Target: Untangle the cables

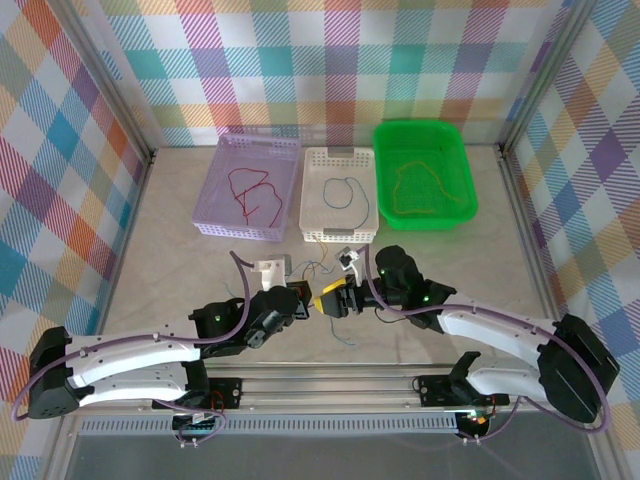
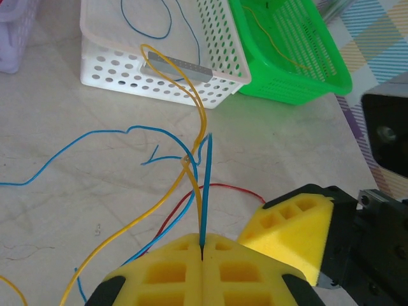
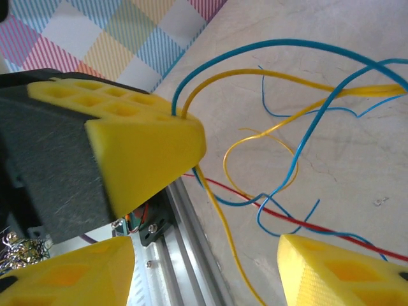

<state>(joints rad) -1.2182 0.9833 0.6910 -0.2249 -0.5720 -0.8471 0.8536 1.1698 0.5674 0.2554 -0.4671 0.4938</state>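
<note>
Overhead rear view; both wrist views close over shared cables (image 2: pixel 206 191).

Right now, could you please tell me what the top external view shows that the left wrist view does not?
The top external view adds the thin red wire lying inside the purple perforated plastic basket, seen whole from above. The left wrist view adds close detail: the left gripper, its yellow foam jaws shut, pinches a thin blue wire and a thin yellow wire together. Both views share the white perforated plastic basket and the green plastic basket.
</note>
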